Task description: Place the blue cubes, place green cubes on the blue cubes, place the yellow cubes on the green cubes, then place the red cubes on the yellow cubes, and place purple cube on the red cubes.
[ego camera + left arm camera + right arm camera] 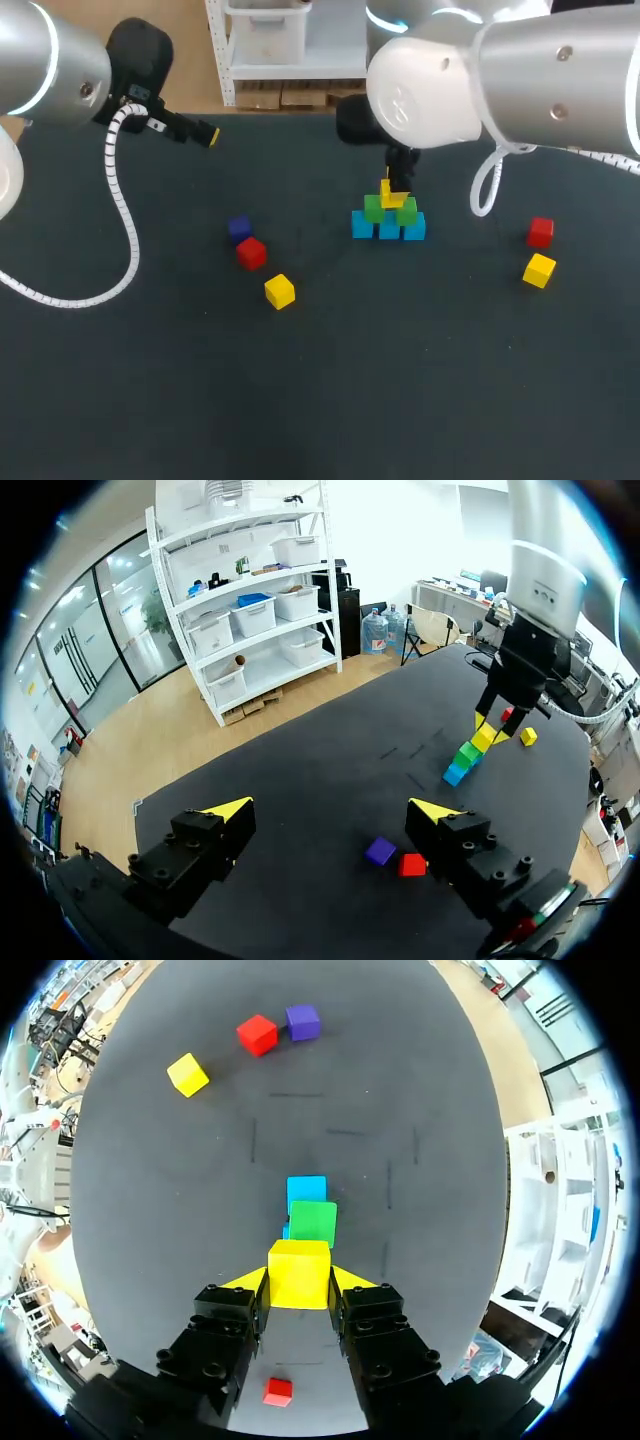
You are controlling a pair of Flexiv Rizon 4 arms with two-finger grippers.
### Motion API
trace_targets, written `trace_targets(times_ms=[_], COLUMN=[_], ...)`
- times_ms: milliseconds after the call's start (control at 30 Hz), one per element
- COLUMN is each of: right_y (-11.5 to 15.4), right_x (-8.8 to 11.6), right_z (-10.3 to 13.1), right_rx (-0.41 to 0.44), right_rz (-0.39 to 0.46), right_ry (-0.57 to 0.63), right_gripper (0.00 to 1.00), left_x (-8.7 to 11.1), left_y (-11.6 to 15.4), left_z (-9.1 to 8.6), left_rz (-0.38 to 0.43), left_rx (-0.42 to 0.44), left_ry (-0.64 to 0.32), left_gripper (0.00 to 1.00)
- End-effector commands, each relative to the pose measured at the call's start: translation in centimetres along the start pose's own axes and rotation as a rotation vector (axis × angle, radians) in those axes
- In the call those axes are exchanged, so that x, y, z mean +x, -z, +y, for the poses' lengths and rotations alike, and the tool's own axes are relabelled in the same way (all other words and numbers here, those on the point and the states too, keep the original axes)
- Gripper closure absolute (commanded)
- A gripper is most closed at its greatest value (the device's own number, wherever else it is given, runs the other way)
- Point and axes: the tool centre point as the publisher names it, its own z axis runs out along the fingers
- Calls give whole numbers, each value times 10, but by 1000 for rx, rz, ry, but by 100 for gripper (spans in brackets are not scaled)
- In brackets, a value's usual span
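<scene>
Three blue cubes (388, 227) sit in a row at mid-table, with two green cubes (373, 208) on top of them. My right gripper (392, 190) is shut on a yellow cube (299, 1273) just above the green cubes (313, 1223). Off to the left lie a purple cube (239, 229), a red cube (251, 253) and a yellow cube (280, 291). Another red cube (541, 232) and yellow cube (539, 270) lie to the right. My left gripper (205, 135) hangs open and empty over the table's far left, well away from the stack (468, 755).
The dark table top (330, 400) stretches bare toward the front edge. In the left wrist view, the purple cube (379, 851) and red cube (411, 864) lie just ahead of my left gripper (335, 810).
</scene>
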Motion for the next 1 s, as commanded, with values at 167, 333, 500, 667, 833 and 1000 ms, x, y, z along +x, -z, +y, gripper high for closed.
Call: trace_targets(times_ms=[167, 333, 500, 667, 833, 1000], right_y=[-4, -5, -5, -4, -3, -4], right_x=[-3, -3, -2, 0, 2, 3], right_z=[-5, -6, -6, -6, -5, -5], right_rx=[-12, -9, -9, -9, -7, -7], right_rz=[4, 10, 11, 11, 11, 12], right_ry=[1, -2, -3, -6, -9, -11], right_gripper=[100, 100, 100, 100, 100, 100], left_x=[1, 1, 1, 1, 1, 1], left_y=[0, 0, 0, 0, 0, 0], left_z=[1, 1, 1, 1, 1, 1], left_rz=[-3, -3, -3, -3, -3, -3], left_rx=[6, 6, 6, 6, 6, 6], left_ry=[-2, -2, -2, -2, -2, -2], left_gripper=[0, 0, 0, 0, 0, 0])
